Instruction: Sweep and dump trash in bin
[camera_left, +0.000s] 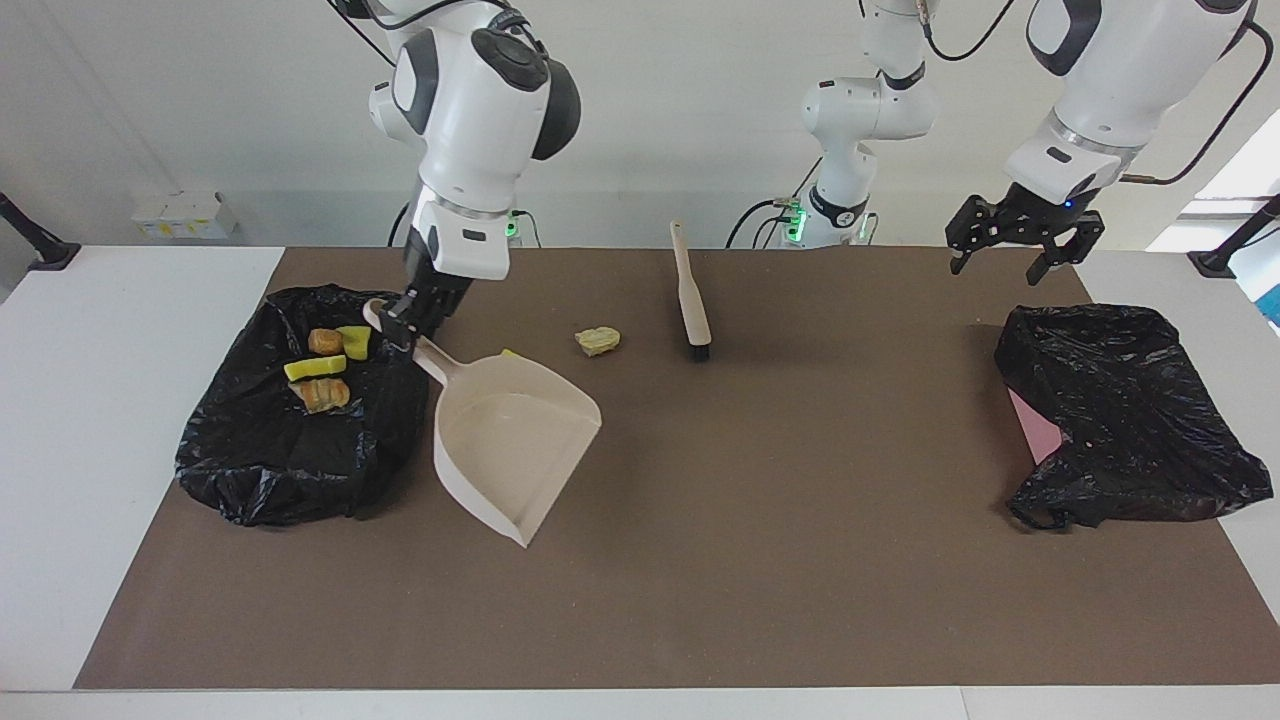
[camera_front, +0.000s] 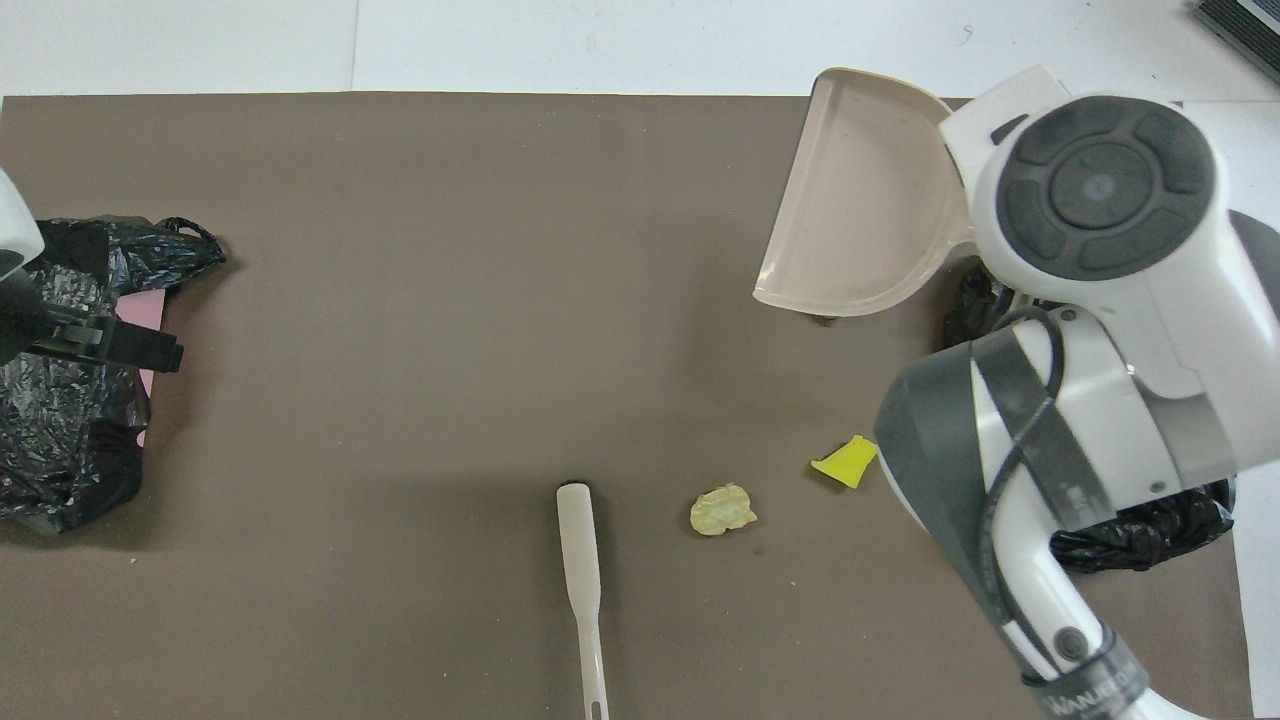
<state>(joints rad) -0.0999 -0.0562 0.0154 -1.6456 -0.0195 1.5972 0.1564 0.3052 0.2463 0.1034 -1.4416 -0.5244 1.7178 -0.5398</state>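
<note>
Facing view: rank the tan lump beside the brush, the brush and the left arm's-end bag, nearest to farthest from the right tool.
From the right tool:
1. Tan lump, mid-table.
2. Brush, toward the left arm.
3. Black bag, at the left arm's end.

Two bags (camera_left: 300, 420), seven lumps (camera_left: 597, 341), dustpan (camera_left: 515, 435), brush (camera_left: 692, 295)
</note>
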